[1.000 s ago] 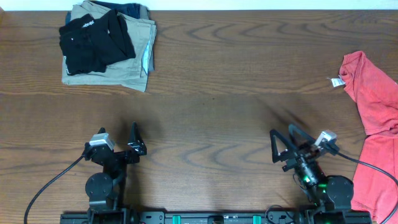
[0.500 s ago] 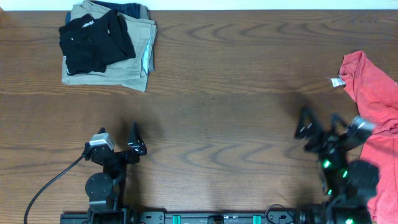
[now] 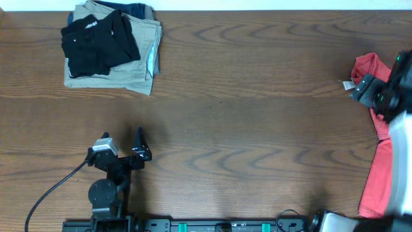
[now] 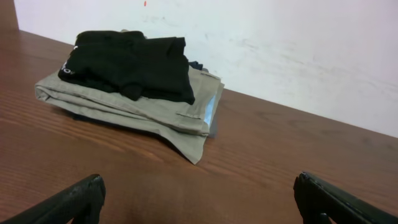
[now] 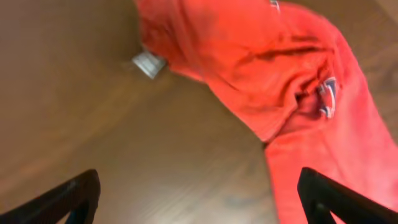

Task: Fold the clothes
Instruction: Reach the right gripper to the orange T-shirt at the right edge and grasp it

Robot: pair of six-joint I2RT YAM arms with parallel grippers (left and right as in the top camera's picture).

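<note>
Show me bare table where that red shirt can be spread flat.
Free: the middle of the table, between the folded stack at far left and the red T-shirt at the right edge. Crowded: that right edge, where the right arm overlaps the shirt.

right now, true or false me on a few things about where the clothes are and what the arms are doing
1. The coral-red T-shirt lies unfolded at the right edge of the table. True.
2. The black garment is tucked under the khaki trousers. False: it lies on top of them.
3. The left arm has its jaws shut on the black garment. False: the jaws are open and empty, well short of the pile.
4. The right arm is over the T-shirt with its jaws open. True.
5. The white neck tag sticks out from the shirt onto bare wood. True.
</note>
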